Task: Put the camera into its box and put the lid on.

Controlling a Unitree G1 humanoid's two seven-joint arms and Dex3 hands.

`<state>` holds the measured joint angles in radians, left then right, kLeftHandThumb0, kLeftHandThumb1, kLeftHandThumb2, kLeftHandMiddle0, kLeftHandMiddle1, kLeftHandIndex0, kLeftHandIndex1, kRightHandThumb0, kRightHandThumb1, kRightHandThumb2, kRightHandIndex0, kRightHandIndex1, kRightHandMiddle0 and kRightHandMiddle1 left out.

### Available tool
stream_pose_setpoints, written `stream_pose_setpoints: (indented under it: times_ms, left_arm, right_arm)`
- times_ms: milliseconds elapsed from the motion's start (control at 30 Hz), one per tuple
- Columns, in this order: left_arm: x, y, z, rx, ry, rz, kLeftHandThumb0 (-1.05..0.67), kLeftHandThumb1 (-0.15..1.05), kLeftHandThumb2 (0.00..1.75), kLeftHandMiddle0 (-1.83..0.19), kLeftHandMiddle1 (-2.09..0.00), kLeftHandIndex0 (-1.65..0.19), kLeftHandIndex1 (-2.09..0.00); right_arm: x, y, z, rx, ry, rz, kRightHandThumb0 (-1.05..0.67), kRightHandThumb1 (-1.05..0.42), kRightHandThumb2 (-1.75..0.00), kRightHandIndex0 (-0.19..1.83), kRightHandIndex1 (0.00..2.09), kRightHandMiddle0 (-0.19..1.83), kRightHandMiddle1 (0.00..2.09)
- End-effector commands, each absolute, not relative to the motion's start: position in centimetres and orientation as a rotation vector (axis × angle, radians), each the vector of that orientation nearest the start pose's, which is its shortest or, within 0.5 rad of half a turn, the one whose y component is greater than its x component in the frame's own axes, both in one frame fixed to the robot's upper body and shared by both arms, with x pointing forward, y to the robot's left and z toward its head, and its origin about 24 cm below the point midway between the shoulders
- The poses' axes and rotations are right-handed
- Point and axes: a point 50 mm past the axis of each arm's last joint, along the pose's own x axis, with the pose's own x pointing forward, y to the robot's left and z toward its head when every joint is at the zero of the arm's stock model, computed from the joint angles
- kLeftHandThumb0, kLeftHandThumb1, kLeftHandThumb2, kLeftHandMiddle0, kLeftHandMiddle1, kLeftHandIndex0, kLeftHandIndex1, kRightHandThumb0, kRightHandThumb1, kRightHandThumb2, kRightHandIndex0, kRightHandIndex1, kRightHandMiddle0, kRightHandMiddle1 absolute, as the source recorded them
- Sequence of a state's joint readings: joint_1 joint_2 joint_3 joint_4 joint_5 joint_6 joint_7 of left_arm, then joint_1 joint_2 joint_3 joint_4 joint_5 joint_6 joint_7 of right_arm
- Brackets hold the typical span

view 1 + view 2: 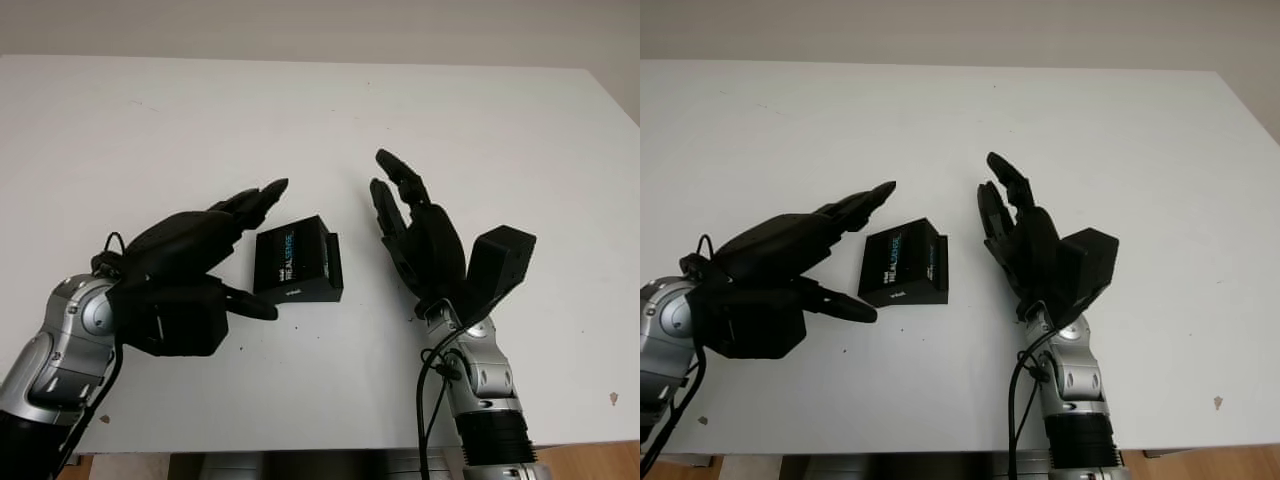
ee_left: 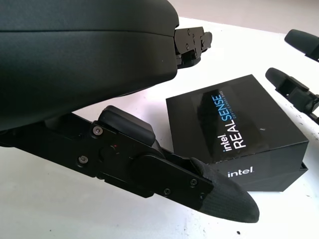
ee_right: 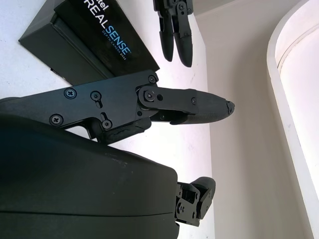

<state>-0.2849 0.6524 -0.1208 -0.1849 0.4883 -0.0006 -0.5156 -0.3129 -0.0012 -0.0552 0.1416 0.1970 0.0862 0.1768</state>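
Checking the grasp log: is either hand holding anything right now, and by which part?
Nothing is held. The left hand is open beside the box, the right hand open on its other side; neither touches it.

The black box (image 2: pixel 234 127) on the white tabletop (image 1: pixel 150 130) carries the only readable print. Its lid says "intel REALSENSE" — "REAL" in white, "SENSE" in light blue — with a line of much smaller lettering alongside that is too fine to make out. A small white "intel" logo sits on the box's side wall.
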Motion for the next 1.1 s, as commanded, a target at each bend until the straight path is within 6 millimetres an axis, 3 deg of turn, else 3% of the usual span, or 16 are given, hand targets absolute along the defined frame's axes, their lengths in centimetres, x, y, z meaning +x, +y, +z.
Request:
stream_pose_setpoints:
  times_ms: [0, 200, 300, 633, 767, 800, 900, 1067]
  left_arm:
    - [28.75, 18.16, 15.29, 1.239, -0.188, -0.508, -0.94, 1.01, 0.05, 0.07, -0.06, 0.15, -0.04]
    - [29.03, 18.11, 15.1, 1.259, -0.19, -0.515, -0.96, 1.01, 0.05, 0.04, -0.07, 0.13, -0.05]
    - [29.11, 18.17, 15.01, 1.27, -0.189, -0.514, -0.96, 1.0, 0.05, 0.04, -0.07, 0.13, -0.05]
    - [29.25, 17.94, 14.59, 1.298, -0.232, -0.461, -0.88, 0.94, 0.04, -0.11, -0.14, 0.0, -0.12]
    - [29.22, 17.87, 14.53, 1.261, -0.26, -0.416, -0.81, 0.92, 0.05, 0.17, -1.18, -0.07, -0.31]
    - [29.22, 17.86, 14.5, 1.245, -0.269, -0.403, -0.79, 0.92, 0.05, 0.18, -1.28, -0.06, -0.41]
    - [29.23, 17.86, 14.4, 1.208, -0.263, -0.376, -0.74, 0.9, 0.05, 0.18, -1.46, 0.15, -1.02]
    - [29.18, 17.88, 14.32, 1.181, -0.257, -0.375, -0.71, 0.89, 0.05, 0.1, -1.47, 0.17, -1.25]
  right_arm:
    - [31.0, -12.9, 8.84, 0.19, -0.103, 0.229, -0.59, -1.05, -0.42, 0.04, 0.05, -0.15, 0.62]
    - [31.01, -12.86, 8.83, 0.192, -0.107, 0.228, -0.6, -1.05, -0.42, 0.04, 0.05, -0.15, 0.63]
    - [31.0, -12.8, 8.83, 0.202, -0.104, 0.222, -0.59, -1.05, -0.41, 0.04, 0.06, -0.18, 0.82]
    - [30.95, -12.83, 8.77, 0.196, -0.106, 0.223, -0.61, -1.05, -0.41, 0.04, 0.05, -0.17, 0.71]
    - [30.92, -12.82, 8.75, 0.197, -0.103, 0.22, -0.6, -1.05, -0.41, 0.04, 0.05, -0.19, 0.69]
    - [30.91, -12.81, 8.75, 0.196, -0.102, 0.219, -0.6, -1.05, -0.41, 0.04, 0.05, -0.19, 0.69]
    - [30.89, -12.81, 8.75, 0.195, -0.102, 0.219, -0.6, -1.05, -0.42, 0.04, 0.05, -0.18, 0.65]
    - [30.88, -12.86, 8.75, 0.188, -0.105, 0.219, -0.61, -1.05, -0.42, 0.04, 0.05, -0.16, 0.59]
